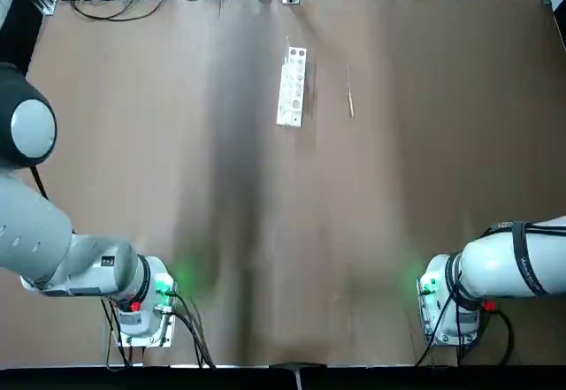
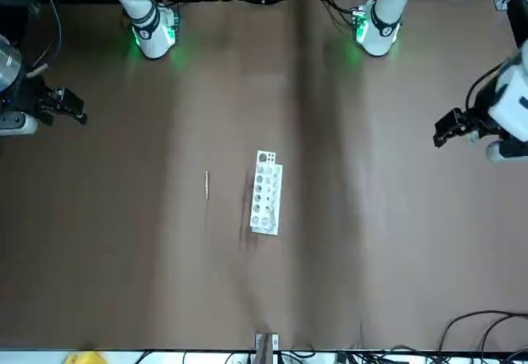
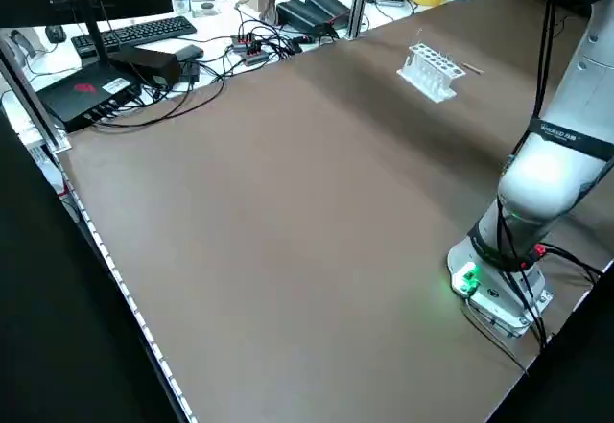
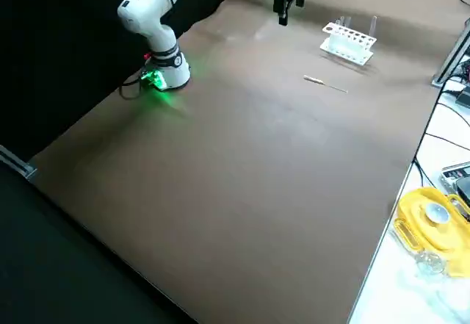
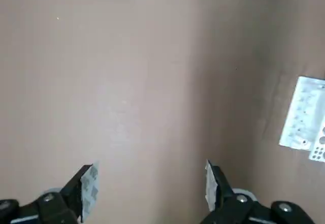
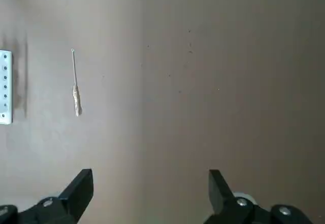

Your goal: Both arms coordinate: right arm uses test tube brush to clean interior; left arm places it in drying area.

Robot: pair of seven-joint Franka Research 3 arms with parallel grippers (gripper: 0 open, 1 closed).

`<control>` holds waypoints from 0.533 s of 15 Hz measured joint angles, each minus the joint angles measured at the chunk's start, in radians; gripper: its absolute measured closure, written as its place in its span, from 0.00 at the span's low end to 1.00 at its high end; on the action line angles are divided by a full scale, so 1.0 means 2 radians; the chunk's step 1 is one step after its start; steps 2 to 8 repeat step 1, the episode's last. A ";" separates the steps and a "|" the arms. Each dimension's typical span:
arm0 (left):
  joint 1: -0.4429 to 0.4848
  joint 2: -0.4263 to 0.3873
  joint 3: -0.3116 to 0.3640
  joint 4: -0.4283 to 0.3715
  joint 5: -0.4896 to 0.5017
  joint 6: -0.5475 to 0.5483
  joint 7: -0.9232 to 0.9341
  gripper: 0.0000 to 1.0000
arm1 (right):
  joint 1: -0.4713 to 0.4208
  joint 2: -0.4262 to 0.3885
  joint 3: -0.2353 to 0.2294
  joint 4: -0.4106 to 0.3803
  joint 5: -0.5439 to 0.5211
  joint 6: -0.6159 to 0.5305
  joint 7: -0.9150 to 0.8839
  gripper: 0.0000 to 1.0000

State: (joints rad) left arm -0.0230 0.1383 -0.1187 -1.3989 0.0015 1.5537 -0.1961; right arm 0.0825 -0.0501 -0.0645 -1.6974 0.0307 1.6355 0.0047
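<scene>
From overhead, you see the test tube brush (image 1: 350,94) lying flat on the brown table (image 1: 177,142), just right of the white rack (image 1: 292,87), apart from it. In the front view, your right gripper (image 2: 70,108) and left gripper (image 2: 445,129) hang at opposite table edges, well away from the brush. The right wrist view shows its fingers (image 6: 81,188) spread wide, empty, brush far ahead. The left wrist view shows fingers (image 5: 86,183) likewise wide, rack off to one side.

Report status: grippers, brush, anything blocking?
Left gripper and right gripper open, empty, held off at the table's sides. Test tube brush flat on table, beside rack, apart. Nothing blocking it.
</scene>
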 joint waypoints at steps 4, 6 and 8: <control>-0.008 -0.002 -0.003 0.000 0.008 0.000 0.000 0.01 | 0.000 0.000 0.000 0.000 0.000 0.000 0.000 0.00; -0.008 -0.002 -0.003 0.000 0.008 0.000 0.000 0.01 | 0.000 0.000 0.000 0.000 0.000 0.000 0.000 0.00; -0.008 -0.002 -0.003 0.000 0.008 0.000 0.000 0.01 | 0.000 0.000 0.000 0.000 0.000 0.000 0.000 0.00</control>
